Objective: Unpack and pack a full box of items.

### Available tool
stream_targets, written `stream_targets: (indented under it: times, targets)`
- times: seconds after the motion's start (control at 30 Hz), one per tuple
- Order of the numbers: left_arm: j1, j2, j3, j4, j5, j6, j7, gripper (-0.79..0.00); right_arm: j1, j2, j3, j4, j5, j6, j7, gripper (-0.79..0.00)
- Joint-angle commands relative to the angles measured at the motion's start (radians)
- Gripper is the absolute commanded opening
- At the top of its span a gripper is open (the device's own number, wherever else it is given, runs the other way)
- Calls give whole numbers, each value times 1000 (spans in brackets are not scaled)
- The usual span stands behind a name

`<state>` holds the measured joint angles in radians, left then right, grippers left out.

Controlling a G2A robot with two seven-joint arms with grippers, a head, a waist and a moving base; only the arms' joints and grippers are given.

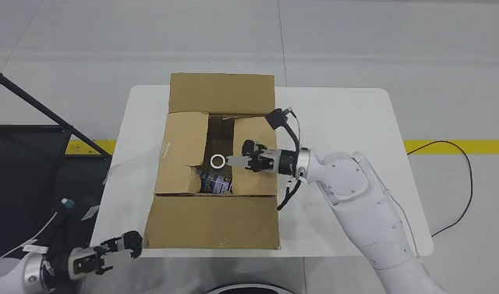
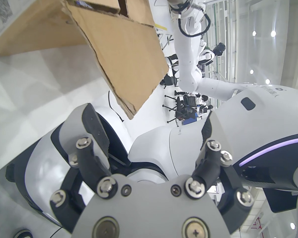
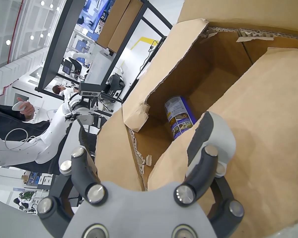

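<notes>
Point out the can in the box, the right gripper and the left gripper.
can (image 3: 180, 117), right wrist view, on its printed label
right gripper (image 3: 144, 123), right wrist view, midway between fingertips
left gripper (image 2: 149, 115), left wrist view, midway between fingertips

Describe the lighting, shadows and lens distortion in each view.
Top view: even light, but the box interior is dark around the can. Left wrist view: ceiling lamps glare, the box throws a soft shadow on the table. Right wrist view: wide lens bows the box edges; the can sits in shade.
</notes>
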<state>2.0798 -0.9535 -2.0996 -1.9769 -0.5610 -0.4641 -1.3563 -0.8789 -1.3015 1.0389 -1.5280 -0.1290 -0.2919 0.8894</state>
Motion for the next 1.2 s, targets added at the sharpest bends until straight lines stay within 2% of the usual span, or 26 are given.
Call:
stream_targets:
  times: [0.0, 0.23, 0.57, 0.7, 0.87, 0.93, 1.03, 1.17]
  targets:
    - [1, 1, 23, -4, 6, -5, 6, 0, -1, 1, 2, -4, -2, 5, -8, 0]
    - [-14, 6, 61, -22, -51, -20, 21, 0, -35, 14, 67, -69, -24, 43, -78, 0]
    - [-34, 11, 13, -85, -167, -6, 7, 0, -45, 17, 82, -83, -23, 53, -89, 0]
    - [-50, 10, 19, -109, -192, -3, 11, 0, -48, 17, 82, -84, -22, 53, -94, 0]
    - [-99, 12, 47, -153, -167, 21, 39, 0, -91, 22, 129, -109, -46, 20, -217, 0]
    - [-125, 13, 61, -164, -143, 30, 65, 0, -102, 24, 146, -98, -61, 50, -259, 0]
    - [-163, 12, 92, -169, -114, 52, 136, 0, -99, 23, 156, -63, -91, 96, -322, 0]
    - [-205, 10, 129, -172, -44, 74, 226, 0, -82, 16, 160, 31, -58, 69, -408, 0]
